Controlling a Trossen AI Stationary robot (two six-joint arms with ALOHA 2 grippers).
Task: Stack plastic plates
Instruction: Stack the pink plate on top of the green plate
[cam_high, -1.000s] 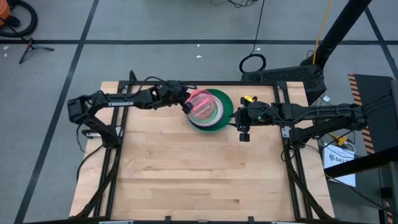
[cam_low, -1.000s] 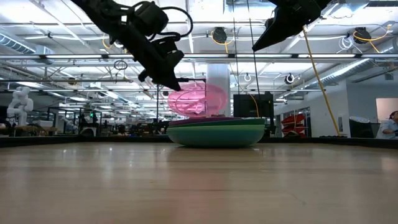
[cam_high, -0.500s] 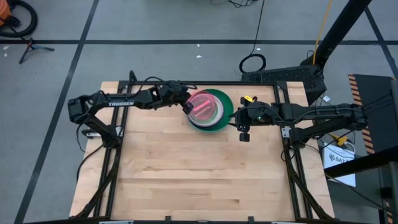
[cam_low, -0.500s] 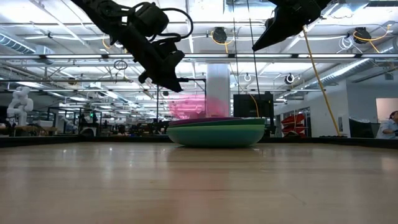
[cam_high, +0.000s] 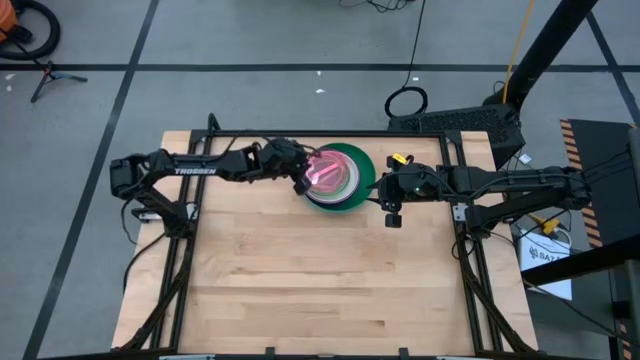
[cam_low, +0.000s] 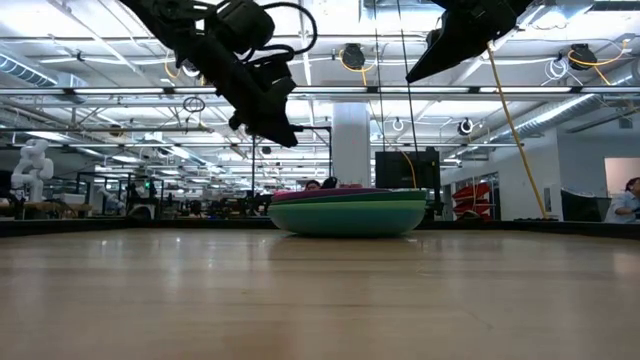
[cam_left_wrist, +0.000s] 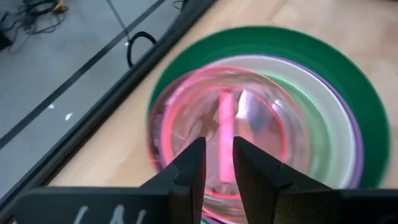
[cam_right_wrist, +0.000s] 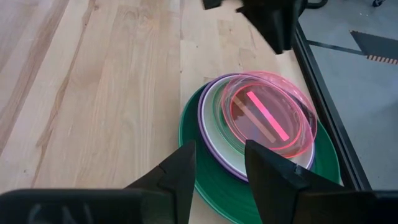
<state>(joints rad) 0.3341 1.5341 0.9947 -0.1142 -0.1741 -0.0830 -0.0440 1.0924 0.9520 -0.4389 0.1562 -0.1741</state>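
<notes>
- Pink and see-through, the top plate (cam_right_wrist: 268, 115) lies flat on the stack (cam_high: 337, 177) at the far edge of the surface (cam_high: 310, 280), between the two arms.
- Under it show a mint rim, a purple rim (cam_right_wrist: 208, 134) and, at the bottom, the dark green plate (cam_left_wrist: 348, 81), the widest of all.
- From the side the stack looks low and level; nothing leans.
- The left gripper (cam_high: 299, 176) hangs just above the stack's near-left rim, its fingers (cam_left_wrist: 186, 171) a narrow gap apart and holding nothing; the pink plate lies free below them.
- The right gripper (cam_high: 392, 212) waits just beside the stack on the other side, its fingers (cam_right_wrist: 177, 171) partly open and empty.
- The step in hand looks like the release of the pink plate and the retreat from it.
- To do it well, lift the left gripper straight up first, so no fingertip catches the pink rim and drags the plate off centre.
- Only once clear of the rim should it swing back toward its own side.
- The pink plate sits a little toward the far-left of the stack, not dead centre; light plastic slides easily, so a nudge could push it further.
- No other loose plates show on the surface, so the stacking seems nearly or fully done.
</notes>
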